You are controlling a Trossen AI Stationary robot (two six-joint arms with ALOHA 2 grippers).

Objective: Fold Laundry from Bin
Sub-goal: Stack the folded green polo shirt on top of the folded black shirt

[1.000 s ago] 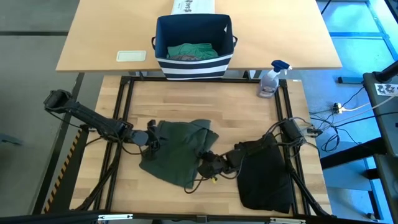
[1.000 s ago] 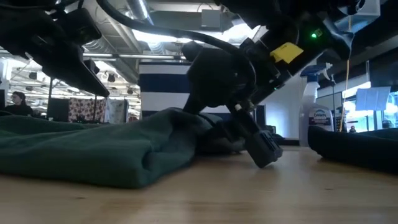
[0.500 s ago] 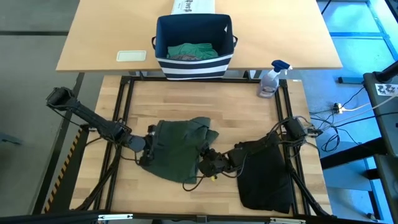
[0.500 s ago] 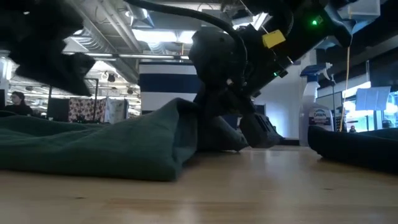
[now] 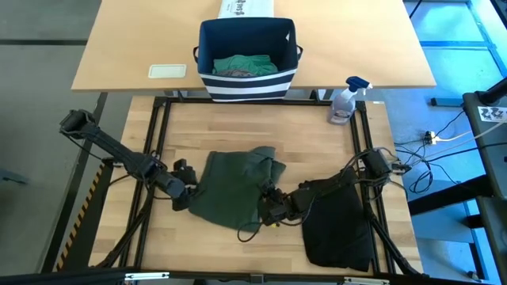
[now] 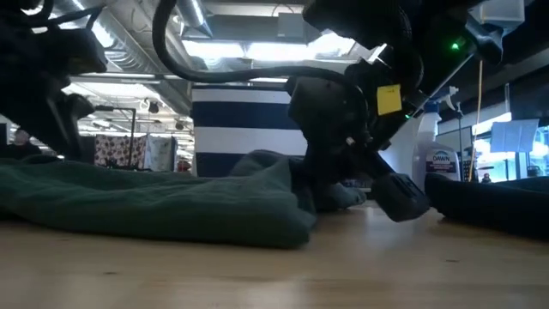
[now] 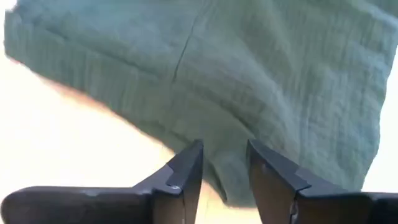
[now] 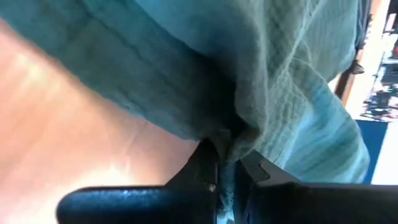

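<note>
While dk green garment (image 5: 231, 190) lies mostly flat mid-table w/ rumpled far-right corner, crinkle-weave texture, right gripper (image 5: 268, 207) sits at its near-right edge, fingers pinched tight on a fold of that cloth. Left gripper (image 5: 192, 189) at garment's left edge, fingers (image 7: 184, 175) part-open, nothing between them, cloth just ahead. Black garment (image 5: 339, 222) folded flat, near right. Bin (image 5: 247, 58) on far table, teal-green + grey laundry (image 5: 244, 65) inside.
</note>
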